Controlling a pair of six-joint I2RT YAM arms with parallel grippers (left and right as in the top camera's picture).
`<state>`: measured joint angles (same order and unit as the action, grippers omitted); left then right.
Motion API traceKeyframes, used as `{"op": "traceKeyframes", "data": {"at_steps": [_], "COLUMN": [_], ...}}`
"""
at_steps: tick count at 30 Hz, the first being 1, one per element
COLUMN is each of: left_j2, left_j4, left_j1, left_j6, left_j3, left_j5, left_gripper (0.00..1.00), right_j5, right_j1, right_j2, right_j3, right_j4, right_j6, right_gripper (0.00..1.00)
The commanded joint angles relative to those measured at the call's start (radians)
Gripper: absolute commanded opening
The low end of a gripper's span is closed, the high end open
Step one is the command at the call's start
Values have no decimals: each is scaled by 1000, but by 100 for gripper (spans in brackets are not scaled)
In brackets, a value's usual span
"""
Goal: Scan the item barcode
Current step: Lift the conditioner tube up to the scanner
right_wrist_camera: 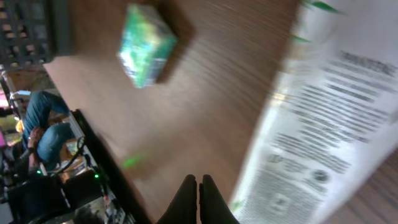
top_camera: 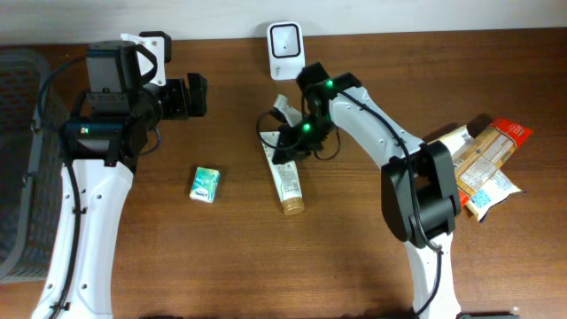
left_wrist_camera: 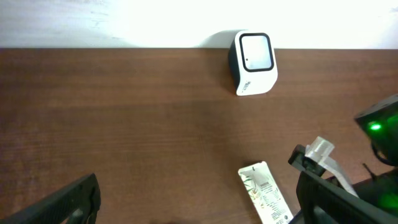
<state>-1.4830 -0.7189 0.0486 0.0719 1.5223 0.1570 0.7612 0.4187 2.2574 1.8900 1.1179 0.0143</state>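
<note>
A white tube (top_camera: pixel 286 180) with a gold cap lies flat mid-table, printed side up; it also shows in the left wrist view (left_wrist_camera: pixel 264 193) and as a blur in the right wrist view (right_wrist_camera: pixel 329 124). The white barcode scanner (top_camera: pixel 283 49) stands at the table's back edge (left_wrist_camera: pixel 253 62). My right gripper (top_camera: pixel 291 140) hangs over the tube's flat end, and its fingers (right_wrist_camera: pixel 199 186) are pressed together with nothing between them, the tube just beside them. My left gripper (top_camera: pixel 190 96) is held open above bare table at the left (left_wrist_camera: pixel 199 214).
A small green box (top_camera: pixel 205 184) lies left of the tube (right_wrist_camera: pixel 146 43). Several snack packets (top_camera: pixel 483 164) are piled at the right. A dark mesh basket (top_camera: pixel 18 159) stands at the left edge. Black cables loop near the tube's top.
</note>
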Motion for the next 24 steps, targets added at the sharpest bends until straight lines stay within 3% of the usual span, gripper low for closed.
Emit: {"op": "traceKeyframes", "data": {"at_steps": [1, 3, 6, 9, 12, 13, 17, 21, 24], "left_j2": [2, 2, 2, 2, 2, 2, 2, 2, 2], "left_j4": [-1, -1, -1, 0, 0, 0, -1, -1, 0], "left_j1": [1, 1, 1, 1, 1, 1, 1, 1, 1], "left_j6": [6, 6, 6, 6, 6, 6, 6, 6, 6], "left_j3": [5, 5, 5, 5, 5, 5, 5, 5, 5], "left_j5": [0, 0, 0, 0, 0, 0, 0, 0, 0], "left_gripper": [99, 99, 99, 99, 99, 99, 99, 99, 99], "right_j5": [-112, -286, -512, -682, -857, -864, -783, -314, -256], "right_j1": [95, 219, 269, 194, 80, 29, -130, -197, -179], "right_j2": [-45, -44, -44, -45, -45, -45, -45, -44, -44], "right_j3": [12, -81, -178, -201, -201, -201, -201, -201, -201], "right_j4": [7, -5, -6, 58, 65, 18, -204, -509, -578], "right_j6": [-84, -206, -385, -466, -467, -408, -385, -306, -306], "right_gripper": [4, 4, 4, 4, 4, 4, 4, 8, 14]}}
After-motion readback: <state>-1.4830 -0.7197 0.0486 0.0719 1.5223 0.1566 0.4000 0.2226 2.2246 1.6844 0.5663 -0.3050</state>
